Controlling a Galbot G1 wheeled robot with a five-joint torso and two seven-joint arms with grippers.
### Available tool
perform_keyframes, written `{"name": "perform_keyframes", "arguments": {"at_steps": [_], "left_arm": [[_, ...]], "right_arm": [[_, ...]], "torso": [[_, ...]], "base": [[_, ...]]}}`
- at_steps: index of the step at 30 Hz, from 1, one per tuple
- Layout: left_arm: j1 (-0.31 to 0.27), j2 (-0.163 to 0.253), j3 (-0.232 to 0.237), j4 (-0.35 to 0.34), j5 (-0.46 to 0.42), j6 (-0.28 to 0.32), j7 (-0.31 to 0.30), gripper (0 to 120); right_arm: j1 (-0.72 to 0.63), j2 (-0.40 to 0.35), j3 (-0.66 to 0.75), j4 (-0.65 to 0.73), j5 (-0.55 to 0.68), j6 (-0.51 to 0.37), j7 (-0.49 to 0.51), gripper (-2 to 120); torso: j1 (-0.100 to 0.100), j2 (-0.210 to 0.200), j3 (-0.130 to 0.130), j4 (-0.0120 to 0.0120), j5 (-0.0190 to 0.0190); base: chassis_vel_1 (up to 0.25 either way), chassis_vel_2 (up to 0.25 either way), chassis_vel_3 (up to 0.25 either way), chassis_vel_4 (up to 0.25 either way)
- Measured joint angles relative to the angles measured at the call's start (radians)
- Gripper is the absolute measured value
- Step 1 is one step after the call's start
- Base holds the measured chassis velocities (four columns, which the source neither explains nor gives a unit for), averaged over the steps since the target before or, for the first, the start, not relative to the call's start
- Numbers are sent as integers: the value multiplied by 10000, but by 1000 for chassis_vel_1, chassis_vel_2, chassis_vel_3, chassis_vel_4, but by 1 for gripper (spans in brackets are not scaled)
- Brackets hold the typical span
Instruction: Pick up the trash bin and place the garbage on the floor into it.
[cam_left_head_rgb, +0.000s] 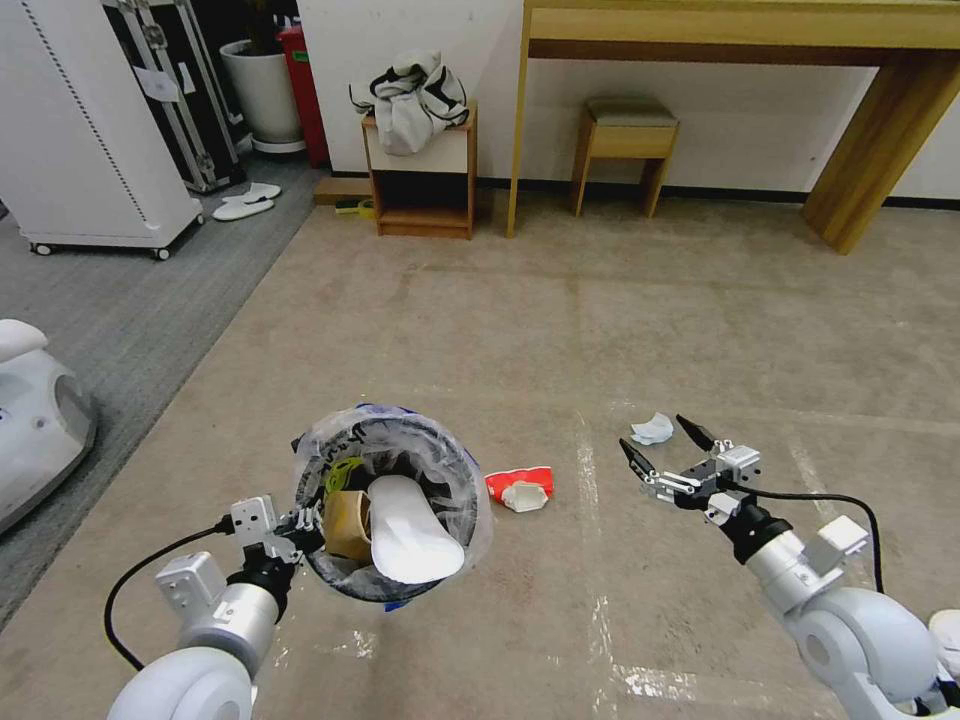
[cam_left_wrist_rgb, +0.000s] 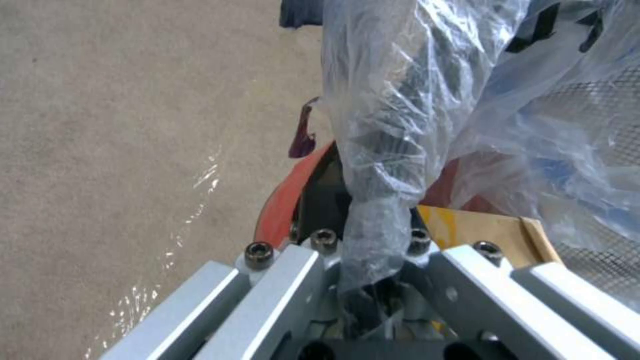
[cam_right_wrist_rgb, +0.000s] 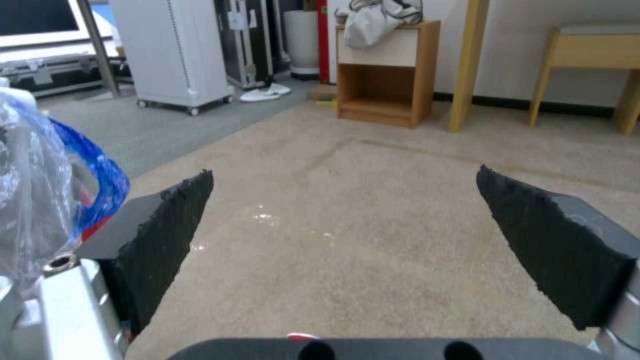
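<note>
Bin (cam_left_head_rgb: 385, 500) hangs above the beige floor (cam_left_head_rgb: 560, 330) on the near left, its bagged rim pinched in the left gripper (cam_left_head_rgb: 300, 525). Inside lie a brown paper bag (cam_left_head_rgb: 347, 522) and a white insole (cam_left_head_rgb: 410, 530). Right gripper (cam_left_head_rgb: 665, 450) hovers wide open, empty, near a tissue (cam_left_head_rgb: 652, 429); a red wrapper (cam_left_head_rgb: 520, 489) lies beside the bin.

Left arm reaches forward at lower left, its claw (cam_left_head_rgb: 300, 525) clamped tight on the near rim and plastic liner of the trash bin (cam_left_head_rgb: 455, 480), held up off the floor. Right arm extends forward at lower right, wrist angled inward, its claw (cam_left_head_rgb: 665, 445) spread wide and empty above the carpet.
</note>
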Motion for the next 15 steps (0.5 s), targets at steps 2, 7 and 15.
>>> {"name": "perform_keyframes", "arguments": {"at_steps": [2, 7, 15], "left_arm": [[-20, 49, -38, 0, 2, 0, 9, 1], [-26, 42, -56, 13, 3, 21, -19, 1], [-23, 1, -31, 30, 73, 8, -22, 1]], "right_arm": [[50, -46, 13, -32, 0, -9, -35, 100], [67, -65, 3, -49, 8, -9, -58, 100], [38, 13, -125, -46, 44, 109, -40, 100]], "torso": [[0, 0, 0, 1, 0], [0, 0, 0, 0, 0], [0, 0, 0, 0, 0]], "base": [[0, 0, 0, 0], [0, 0, 0, 0], [0, 0, 0, 0]]}}
